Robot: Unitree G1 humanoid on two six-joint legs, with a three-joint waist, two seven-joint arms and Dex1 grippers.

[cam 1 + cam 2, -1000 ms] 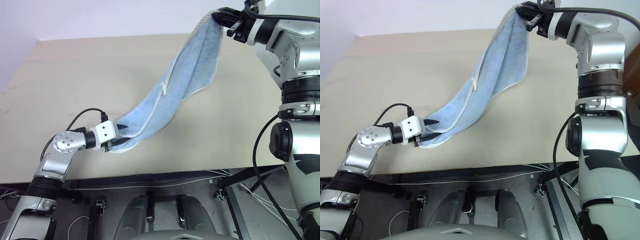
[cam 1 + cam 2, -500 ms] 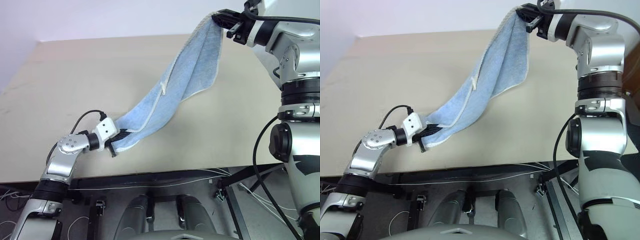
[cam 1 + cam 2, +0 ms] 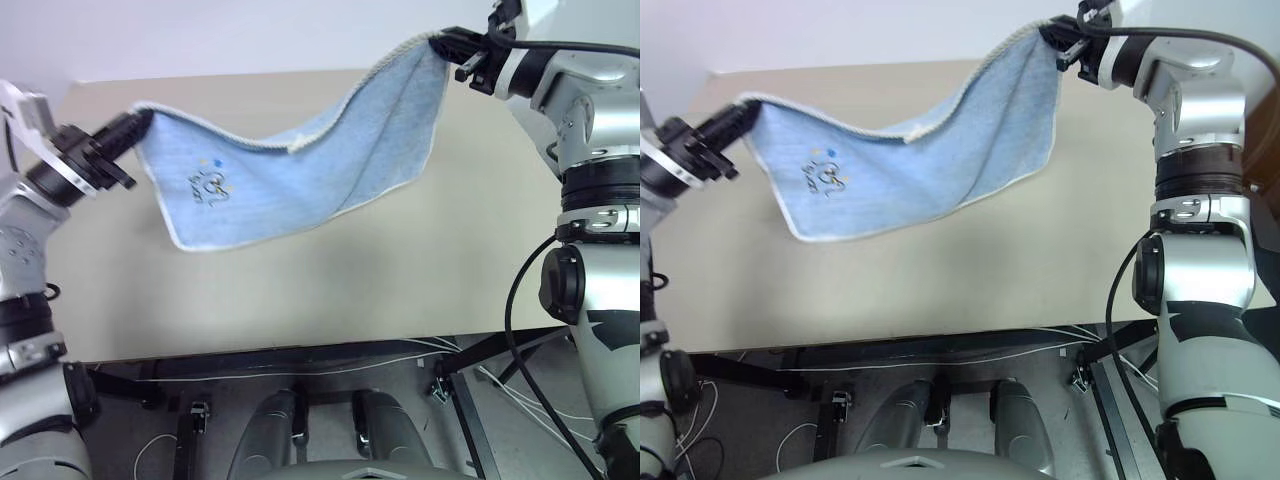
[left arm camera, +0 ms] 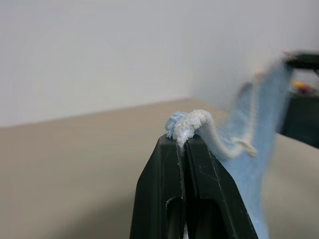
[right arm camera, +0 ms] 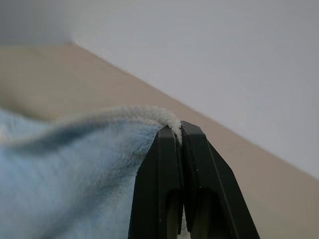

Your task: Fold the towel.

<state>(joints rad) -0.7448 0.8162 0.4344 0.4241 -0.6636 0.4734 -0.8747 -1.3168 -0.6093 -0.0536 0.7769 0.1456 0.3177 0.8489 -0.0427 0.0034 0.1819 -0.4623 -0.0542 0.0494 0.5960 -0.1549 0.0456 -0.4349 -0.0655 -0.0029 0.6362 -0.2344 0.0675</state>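
Light blue rectangular terry towel (image 3: pixel 300 170) with cream edging hangs spread above the beige worktop (image 3: pixel 330 270), one top corner clamped in the left gripper (image 3: pixel 138 122) fingers, the other in the right gripper (image 3: pixel 440 38) fingers; no fold made yet.

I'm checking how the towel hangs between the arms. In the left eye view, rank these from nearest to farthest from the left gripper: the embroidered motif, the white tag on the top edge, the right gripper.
1. Embroidered motif: on the towel, just beside the left gripper.
2. White tag: mid-span on the sagging top edge.
3. Right gripper: pinching the far, opposite corner.
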